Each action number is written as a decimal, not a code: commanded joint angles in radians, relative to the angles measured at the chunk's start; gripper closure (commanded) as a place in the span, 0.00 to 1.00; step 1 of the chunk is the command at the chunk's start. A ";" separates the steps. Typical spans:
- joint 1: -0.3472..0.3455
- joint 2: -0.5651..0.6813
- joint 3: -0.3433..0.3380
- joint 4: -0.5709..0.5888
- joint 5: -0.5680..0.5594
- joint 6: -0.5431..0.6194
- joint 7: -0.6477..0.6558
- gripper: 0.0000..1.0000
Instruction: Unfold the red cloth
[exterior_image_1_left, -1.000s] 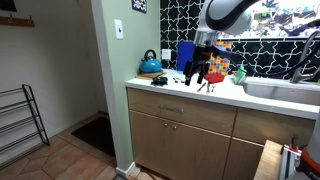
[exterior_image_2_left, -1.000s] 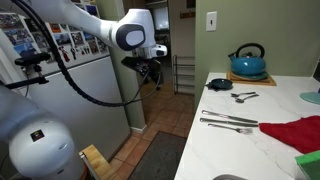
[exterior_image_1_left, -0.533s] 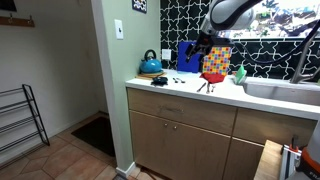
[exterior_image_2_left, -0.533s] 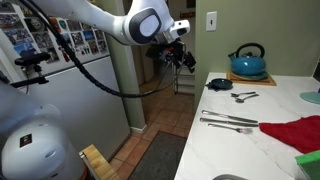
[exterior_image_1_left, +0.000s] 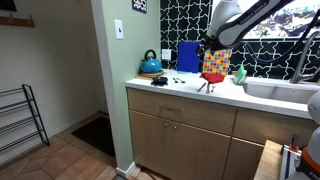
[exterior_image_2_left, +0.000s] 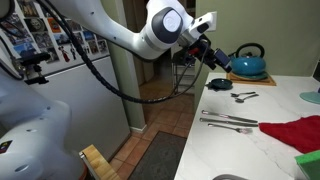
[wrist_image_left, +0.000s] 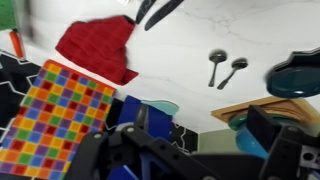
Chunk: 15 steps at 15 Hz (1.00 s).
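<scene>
The pincer (exterior_image_2_left: 218, 62) hovers above the white counter (exterior_image_2_left: 272, 105), its jaws spread wide with nothing between them, while the red cloth (exterior_image_2_left: 293, 132) lies crumpled on that counter well apart from it, past the cutlery (exterior_image_2_left: 230, 121).

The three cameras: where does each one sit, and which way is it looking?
An exterior view: out in the room, facing the counter front-on and its cabinets; the arm shows at the top.
An exterior view: above the counter, looking along it toward the doorway; arm and open gripper reach in from the picture's left.
Wrist view: on the wrist, looking down at the counter; the gripper fills the bottom.
Shared: teal kettle in both exterior views; red cloth and spoons in the wrist view and an exterior view.
</scene>
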 joint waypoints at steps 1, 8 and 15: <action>-0.126 0.047 0.066 0.064 -0.161 -0.079 0.239 0.00; -0.011 0.065 -0.047 0.092 -0.270 -0.196 0.413 0.00; 0.076 0.228 -0.108 0.233 -0.263 -0.304 0.400 0.00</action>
